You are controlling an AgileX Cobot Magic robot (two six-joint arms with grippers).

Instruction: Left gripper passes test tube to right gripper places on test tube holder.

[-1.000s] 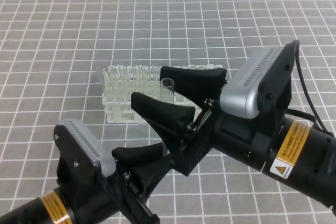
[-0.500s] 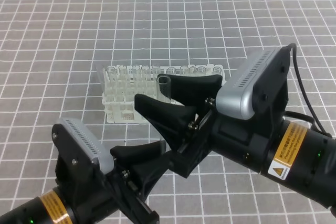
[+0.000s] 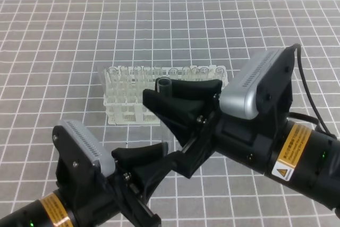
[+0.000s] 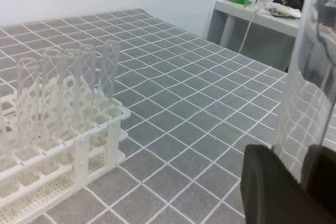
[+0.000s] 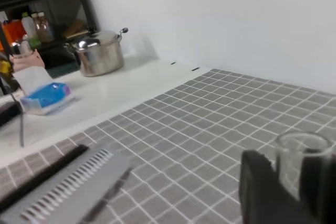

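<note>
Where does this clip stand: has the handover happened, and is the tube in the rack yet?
Done: the left gripper has lifted the test tube and holds it upright by its lower end. In hand: the handover itself, with the right gripper fingers on either side of the tube's upper part, just below the rim. Left: the left gripper letting go, then the right gripper placing the tube in the test tube holder behind.

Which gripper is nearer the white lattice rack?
Right. The right gripper hangs just in front of the white lattice rack; the left gripper sits farther toward the camera.

The test tube (image 3: 164,86) is clear and glossy, the test tube holder (image 3: 123,111) white matt plastic.
</note>
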